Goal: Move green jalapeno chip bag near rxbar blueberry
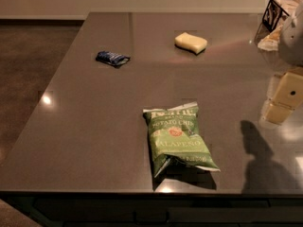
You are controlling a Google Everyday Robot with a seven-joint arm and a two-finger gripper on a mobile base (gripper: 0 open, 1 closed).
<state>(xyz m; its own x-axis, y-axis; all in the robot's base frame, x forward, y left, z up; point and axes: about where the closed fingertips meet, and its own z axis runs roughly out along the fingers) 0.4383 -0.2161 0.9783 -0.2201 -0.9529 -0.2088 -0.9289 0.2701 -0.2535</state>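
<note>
The green jalapeno chip bag (176,138) lies flat on the dark grey table (85,126), near the front edge and a little right of centre, its white top band pointing away. The rxbar blueberry (112,58), a small dark blue wrapper, lies at the back left, well apart from the bag. My gripper (283,98) hangs at the right edge of the view, above the table and well to the right of the bag, holding nothing that I can see. Its shadow falls on the table below it.
A pale yellow rounded block (191,42) lies at the back, right of centre. A black wire holder with white paper (274,18) stands at the far right corner. The table's left edge drops to a brown floor (28,70).
</note>
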